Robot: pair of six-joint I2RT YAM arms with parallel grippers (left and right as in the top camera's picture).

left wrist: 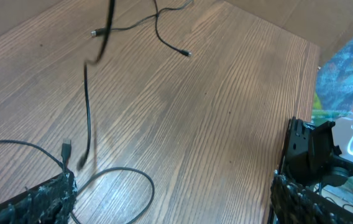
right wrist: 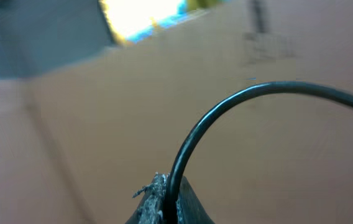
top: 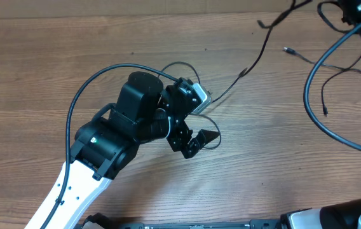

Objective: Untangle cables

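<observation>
Wooden tabletop (top: 40, 63) carries three thin black cables (top: 255, 60), as far as can be counted, spread loose toward the far right. One loops just beside the left tool (left wrist: 171, 196), whose two fingers stand wide apart, holding nothing. Right tool (right wrist: 163, 205) is clamped tight on one cable (right wrist: 226, 106)

Wood-grain table (top: 263, 165) here, matt and finely lined. The cables (left wrist: 87, 118) look black, smooth-sheathed, with a dull sheen, their plug tips (left wrist: 186, 53) silvery metal. Pads (left wrist: 46, 198) on the left gripper (left wrist: 173, 186) look rough, gritty, black.
</observation>
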